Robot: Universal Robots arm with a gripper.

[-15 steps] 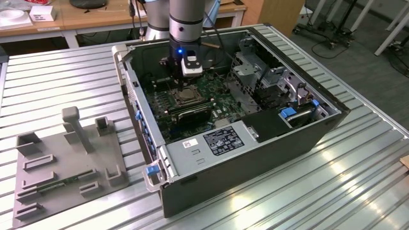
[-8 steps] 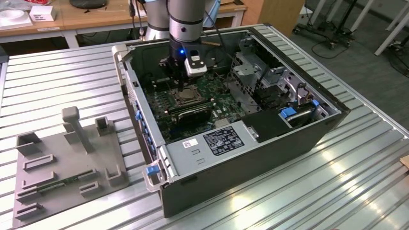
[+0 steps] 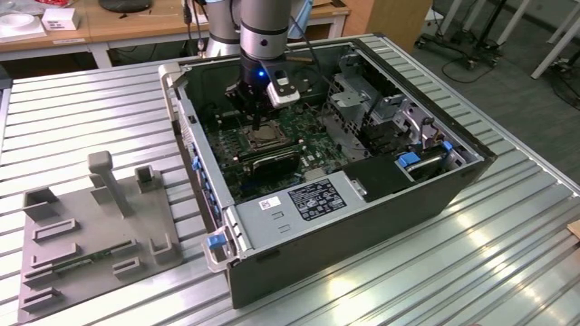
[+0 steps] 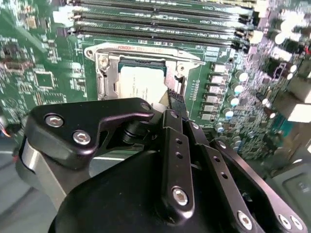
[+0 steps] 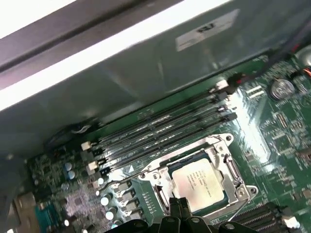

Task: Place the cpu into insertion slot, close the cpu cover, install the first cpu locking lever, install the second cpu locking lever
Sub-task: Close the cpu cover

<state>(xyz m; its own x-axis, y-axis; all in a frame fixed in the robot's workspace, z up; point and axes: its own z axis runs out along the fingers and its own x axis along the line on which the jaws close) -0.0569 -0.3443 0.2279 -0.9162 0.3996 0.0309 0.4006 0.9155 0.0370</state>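
The cpu (image 5: 198,184) lies flat in the insertion slot (image 3: 265,140) on the green motherboard, its pale metal face (image 4: 143,86) showing. The silvery cpu cover (image 5: 219,145) lies down around it as a frame (image 4: 104,73). A thin metal lever (image 4: 146,52) runs along one side of the socket. My gripper (image 3: 258,126) hangs inside the open computer case, straight over the socket. Its black fingertips (image 5: 179,206) are pressed together at the socket's edge next to the cpu, and in the second wrist view the gripper (image 4: 174,97) stands shut with nothing seen between its fingers.
Long black memory slots (image 5: 160,128) run beside the socket. Case walls (image 3: 186,129) surround the board, with a drive cage (image 3: 381,112) and a labelled metal box (image 3: 303,200) nearby. A grey fixture plate (image 3: 91,231) lies on the ribbed table at the exterior view's left.
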